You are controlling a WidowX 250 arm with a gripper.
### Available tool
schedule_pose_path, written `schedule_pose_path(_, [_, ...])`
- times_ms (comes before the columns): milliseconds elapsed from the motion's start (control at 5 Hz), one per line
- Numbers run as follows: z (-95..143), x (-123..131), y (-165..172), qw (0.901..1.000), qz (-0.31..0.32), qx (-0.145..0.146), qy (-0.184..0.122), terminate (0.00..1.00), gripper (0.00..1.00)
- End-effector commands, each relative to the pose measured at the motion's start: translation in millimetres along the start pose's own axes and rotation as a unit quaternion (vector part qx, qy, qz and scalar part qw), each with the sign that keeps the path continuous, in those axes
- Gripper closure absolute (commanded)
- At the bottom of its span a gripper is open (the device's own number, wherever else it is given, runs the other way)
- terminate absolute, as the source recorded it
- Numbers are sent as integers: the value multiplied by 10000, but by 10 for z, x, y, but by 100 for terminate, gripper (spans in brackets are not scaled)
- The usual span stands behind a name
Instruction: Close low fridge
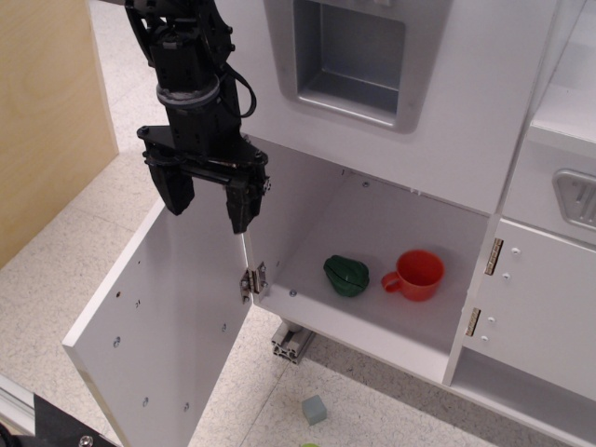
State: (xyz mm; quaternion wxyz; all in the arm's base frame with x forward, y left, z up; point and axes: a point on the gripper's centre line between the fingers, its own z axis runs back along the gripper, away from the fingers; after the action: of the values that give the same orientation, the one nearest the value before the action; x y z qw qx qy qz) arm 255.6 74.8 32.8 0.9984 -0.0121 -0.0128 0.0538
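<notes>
The claw (207, 203) hangs released, jaws spread and gripping nothing, above the top edge of the fridge door (158, 317) near its hinge (251, 279). The closing push looks not yet begun; next it likely needs to get behind the door's outer face and sweep it right. The door stands wide open, swung out to the lower left, long axis upright.

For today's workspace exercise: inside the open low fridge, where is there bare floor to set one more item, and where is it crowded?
The low fridge has bare floor at the back behind the green toy and red cup, and a strip right of the cup. The front middle is crowded by those two. The gripper, jaws open, hangs over the door by its hinge edge.
</notes>
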Motion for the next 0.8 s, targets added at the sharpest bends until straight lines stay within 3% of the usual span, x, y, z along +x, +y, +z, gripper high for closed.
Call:
schedule_pose_path(0, [173, -237, 318, 9981, 56, 321, -527, 0, 0])
schedule_pose_path(400, [-93, -396, 403, 9950, 385, 671, -634, 0, 0])
schedule_pose_path(600, [-289, -389, 333, 9954, 445, 761, -384, 0, 0])
